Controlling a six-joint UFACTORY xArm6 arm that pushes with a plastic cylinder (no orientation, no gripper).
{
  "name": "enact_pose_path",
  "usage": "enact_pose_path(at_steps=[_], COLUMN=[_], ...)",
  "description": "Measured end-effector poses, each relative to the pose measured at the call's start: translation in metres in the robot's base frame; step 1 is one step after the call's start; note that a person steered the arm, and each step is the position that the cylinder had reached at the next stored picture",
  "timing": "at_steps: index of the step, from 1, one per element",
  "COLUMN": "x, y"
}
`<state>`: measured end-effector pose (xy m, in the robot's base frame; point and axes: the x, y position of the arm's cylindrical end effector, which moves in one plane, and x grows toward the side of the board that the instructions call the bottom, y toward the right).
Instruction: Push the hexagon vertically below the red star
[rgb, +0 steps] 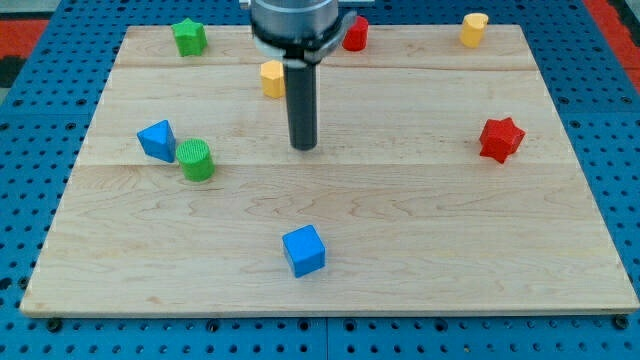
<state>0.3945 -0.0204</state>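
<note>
A yellow hexagon (272, 78) lies near the view's top, left of centre, partly hidden behind my rod. A red star (501, 139) lies at the view's right, mid-height. My tip (303, 146) rests on the board just below and right of the yellow hexagon, apart from it, and far left of the red star.
A green star (188, 37) is at top left. A red block (355, 34) is at top centre, partly behind the arm. A yellow block (474, 29) is at top right. A blue block (157, 139) and green cylinder (197, 160) lie left. A blue cube (304, 250) lies at bottom centre.
</note>
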Motion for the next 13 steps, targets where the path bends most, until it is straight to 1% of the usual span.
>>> enact_pose_path(at_steps=[1, 2, 3, 4, 5, 6, 7, 9, 10, 11, 12, 13], x=[-0.042, -0.091, -0.129, -0.125, -0.083, -0.075, -0.086, -0.089, -0.101, -0.083, -0.023, -0.016], y=[0.012, 0.013, 0.013, -0.023, -0.054, -0.054, -0.054, -0.054, -0.073, -0.084, -0.007, -0.002])
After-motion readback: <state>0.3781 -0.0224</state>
